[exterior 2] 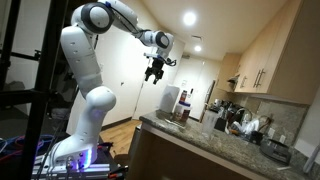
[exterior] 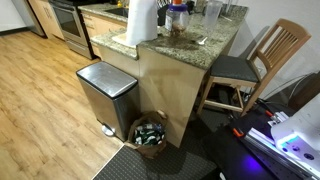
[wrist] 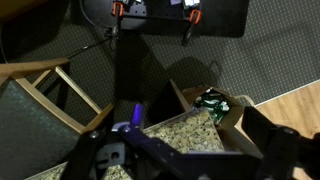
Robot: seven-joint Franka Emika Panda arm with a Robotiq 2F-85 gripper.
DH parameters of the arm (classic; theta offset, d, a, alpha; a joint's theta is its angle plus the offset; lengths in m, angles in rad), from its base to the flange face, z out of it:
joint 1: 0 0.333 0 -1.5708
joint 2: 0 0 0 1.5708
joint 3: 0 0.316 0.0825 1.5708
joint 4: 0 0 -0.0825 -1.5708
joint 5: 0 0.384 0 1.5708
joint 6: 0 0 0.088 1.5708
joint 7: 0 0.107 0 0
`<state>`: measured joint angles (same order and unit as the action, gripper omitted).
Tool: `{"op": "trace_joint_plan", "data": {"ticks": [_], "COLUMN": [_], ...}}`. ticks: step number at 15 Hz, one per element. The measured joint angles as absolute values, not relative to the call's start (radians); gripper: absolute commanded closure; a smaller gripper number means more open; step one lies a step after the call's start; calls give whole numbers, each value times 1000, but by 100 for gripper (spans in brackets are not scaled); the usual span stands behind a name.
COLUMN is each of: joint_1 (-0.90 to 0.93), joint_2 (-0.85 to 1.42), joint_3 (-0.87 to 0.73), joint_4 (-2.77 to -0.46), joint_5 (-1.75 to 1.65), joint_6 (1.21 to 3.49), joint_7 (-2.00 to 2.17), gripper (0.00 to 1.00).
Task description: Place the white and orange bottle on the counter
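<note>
The granite counter (exterior: 185, 45) carries a tall white paper roll (exterior: 140, 20) and a blue-lidded clear container (exterior: 177, 12). A small whitish and orange thing (exterior: 164, 15) between them looks like the white and orange bottle, though it is too small to be sure. My gripper (exterior 2: 153, 74) hangs high in the air, well above the counter's end (exterior 2: 160, 125) and apart from everything. In the wrist view its fingers (wrist: 185, 150) are spread wide with nothing between them, and the counter's corner (wrist: 170, 125) lies far below. The gripper is out of the exterior view that shows the trash bin.
A steel trash bin (exterior: 106, 95) stands against the island base. A brown paper bag of green cans (exterior: 150, 133) sits on the floor by it and also shows in the wrist view (wrist: 212, 103). A wooden chair (exterior: 255, 65) stands beside the counter. Kitchen appliances (exterior 2: 240, 120) line the far counter.
</note>
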<state>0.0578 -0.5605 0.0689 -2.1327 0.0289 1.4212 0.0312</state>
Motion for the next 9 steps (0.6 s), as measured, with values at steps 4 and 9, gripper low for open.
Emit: {"op": "trace_joint_plan", "data": {"ticks": [4, 9], "joint_1": [51, 22], "joint_2": [-466, -284], "joint_3": [52, 34], "joint_4": [-2056, -1782], "joint_5": [145, 237], "joint_6": [1536, 1627], "joint_7": [140, 324], "gripper": [0, 0]}}
